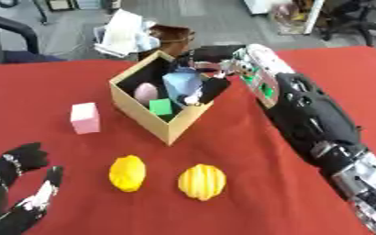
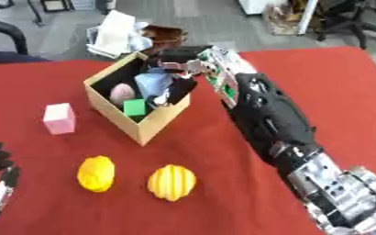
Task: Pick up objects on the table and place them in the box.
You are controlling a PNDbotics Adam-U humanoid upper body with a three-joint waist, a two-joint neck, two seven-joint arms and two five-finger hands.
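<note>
Left hand [image 1: 19, 193] hovers idle over the near left corner of the red-covered desk [image 1: 247, 183], fingers up and spread, holding nothing. Just ahead of it, near the front edge, I see two yellow pieces: a lumpy round ball [image 1: 128, 173] and, beside it but apart, a ribbed yellow rounded fruit [image 1: 201, 181]. A small pink block [image 1: 85, 118] stands upright further back on the left, just beside the open tan cardboard box [image 1: 143, 114] but not touching it. My right arm reaches in from the right side; the right hand [image 1: 211, 69] is over the box's far corner, its fingers down inside the opening against a pale blue object [image 1: 181, 85]. I cannot tell whether those fingers are closed on it. Already in the box: a pink egg-shaped piece [image 1: 146, 92] and a green cube [image 1: 161, 107].
</note>
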